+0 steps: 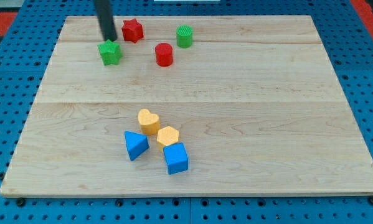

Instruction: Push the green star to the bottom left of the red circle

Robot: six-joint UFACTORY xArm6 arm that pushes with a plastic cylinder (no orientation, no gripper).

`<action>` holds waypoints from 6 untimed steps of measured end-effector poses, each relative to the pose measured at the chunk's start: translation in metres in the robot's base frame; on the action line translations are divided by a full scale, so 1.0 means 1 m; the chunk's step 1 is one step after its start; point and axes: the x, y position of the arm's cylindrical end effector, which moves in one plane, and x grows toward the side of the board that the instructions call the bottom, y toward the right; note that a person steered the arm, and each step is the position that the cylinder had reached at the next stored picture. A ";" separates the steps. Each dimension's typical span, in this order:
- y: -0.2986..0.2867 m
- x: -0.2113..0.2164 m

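The green star [110,53] lies near the view's top left of the wooden board [248,124]. The red circle [164,54], a short cylinder, stands to its right at about the same height in the view. My tip [109,39] sits just above the green star, at its top edge, touching or nearly touching it. The dark rod rises from there out of the view's top.
A red star [132,30] lies right of the rod. A green cylinder [184,35] stands up and right of the red circle. At the board's lower middle cluster a yellow heart [149,121], a yellow hexagon [168,135], a blue triangle [135,144] and a blue cube [175,158].
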 end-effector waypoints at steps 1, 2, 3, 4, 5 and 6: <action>-0.017 0.058; -0.017 0.029; 0.019 0.004; 0.043 0.037; 0.039 0.071; 0.068 0.072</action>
